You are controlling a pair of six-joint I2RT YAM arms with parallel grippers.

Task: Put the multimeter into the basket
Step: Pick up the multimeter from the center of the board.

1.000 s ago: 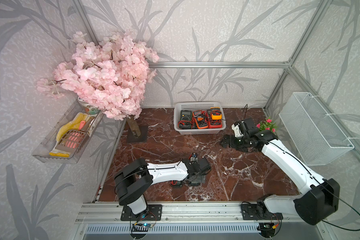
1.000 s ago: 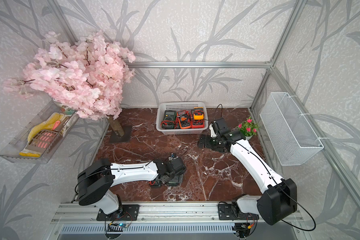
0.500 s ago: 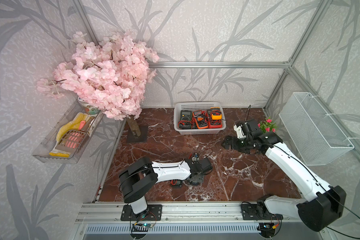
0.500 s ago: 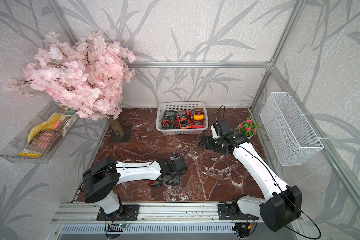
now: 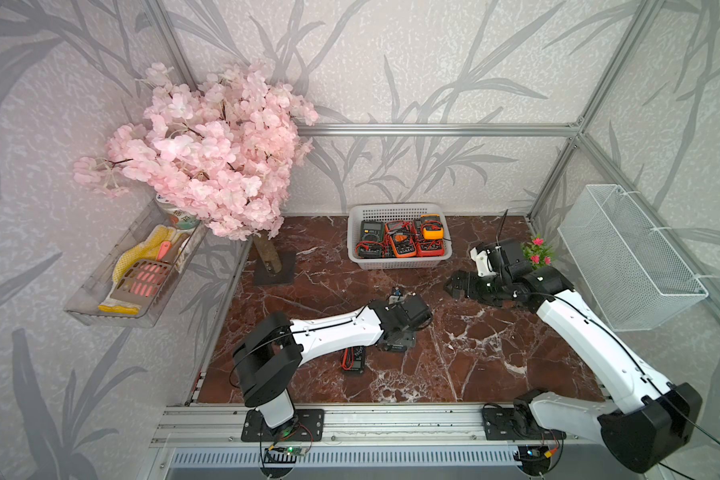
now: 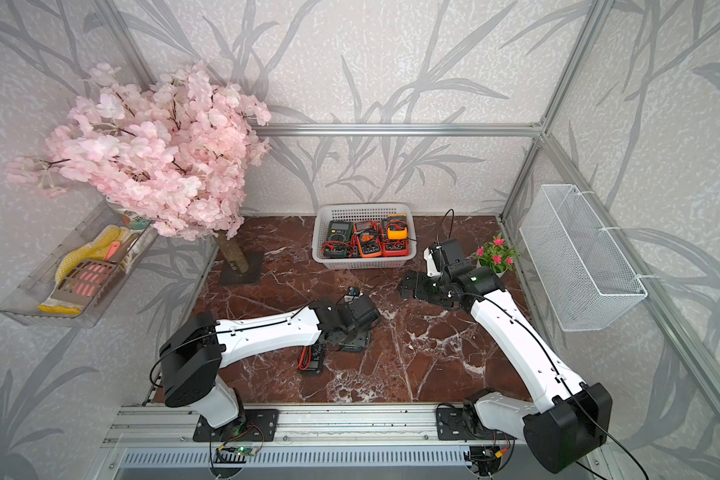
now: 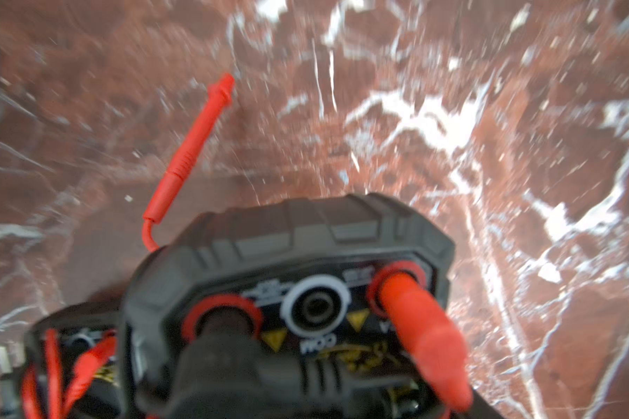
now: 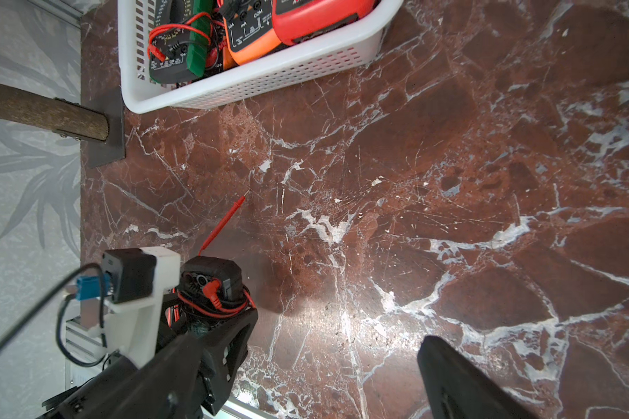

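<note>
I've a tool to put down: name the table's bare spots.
Widest: the marble between left arm and right arm. Also free: between tree stand, basket and left gripper. Crowded: inside the basket; the left gripper's held multimeter with a second multimeter beside it; right gripper by the plant.

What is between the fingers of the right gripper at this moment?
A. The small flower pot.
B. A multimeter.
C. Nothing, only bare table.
C: in the right wrist view the right gripper stands wide open, and only the table shows between its fingers.
</note>
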